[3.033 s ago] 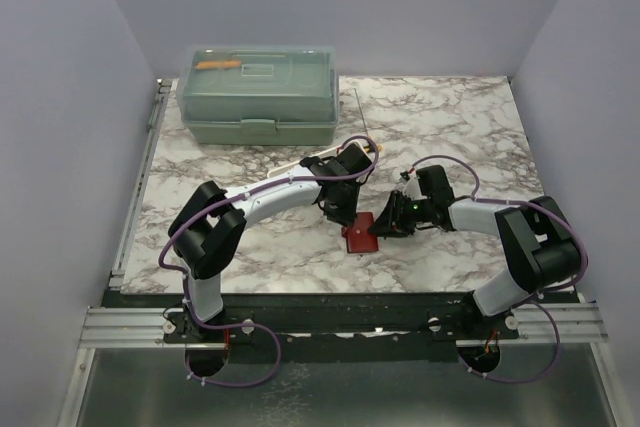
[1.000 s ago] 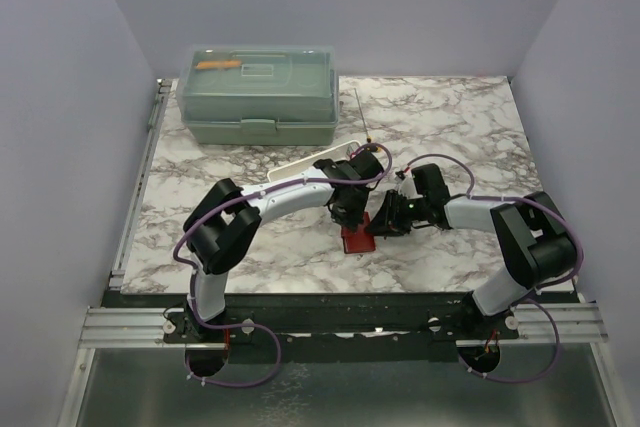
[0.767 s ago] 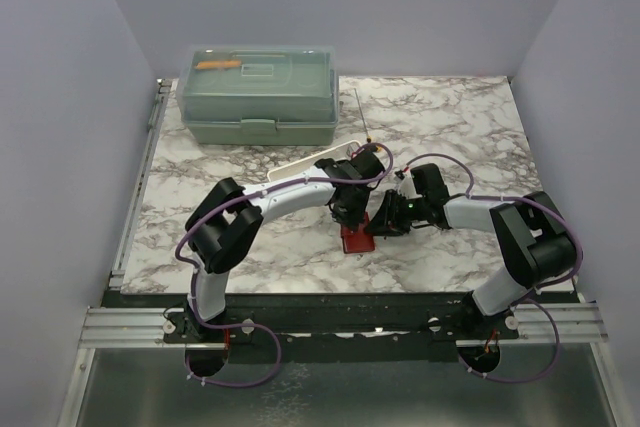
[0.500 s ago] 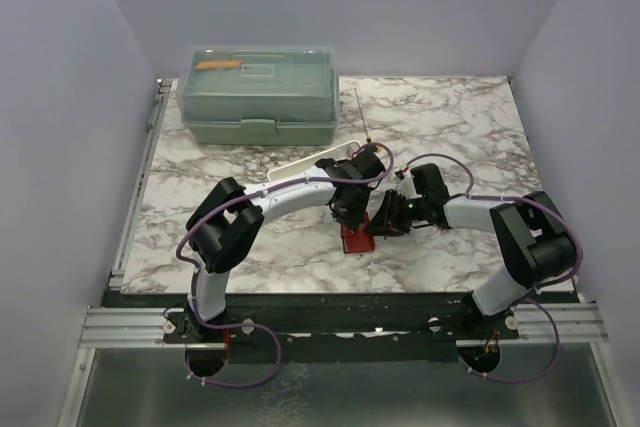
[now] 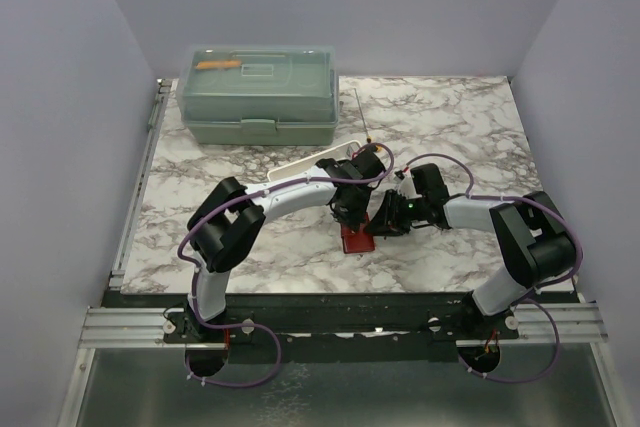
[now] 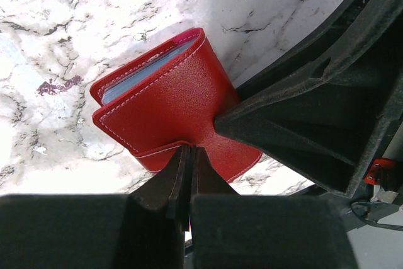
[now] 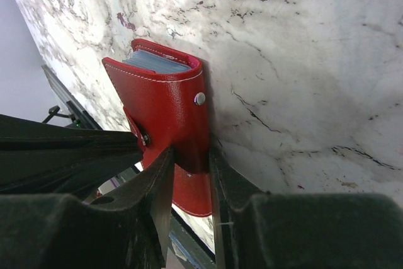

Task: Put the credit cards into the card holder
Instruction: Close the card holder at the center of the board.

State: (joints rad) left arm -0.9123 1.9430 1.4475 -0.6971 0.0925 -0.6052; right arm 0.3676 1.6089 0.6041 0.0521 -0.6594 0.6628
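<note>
Where the two arms meet, top view: red card holder (image 5: 356,237) on the marbled surface (image 5: 450,127), left hand (image 5: 348,215) and right hand (image 5: 385,224) both right on it; green box (image 5: 258,95) well behind.
Left wrist view: left hand (image 6: 187,155) clenched tight, pinching the card holder (image 6: 170,111) by its flap.
Credit cards: blue-grey edges of the credit cards (image 6: 143,72) sit inside the pocket, too little showing to read any print.
Right wrist view: right hand (image 7: 189,162) grasping the card holder (image 7: 165,114) at its near end; snap stud (image 7: 199,98) on the flap; credit cards (image 7: 157,62) tucked in at the far end.
</note>
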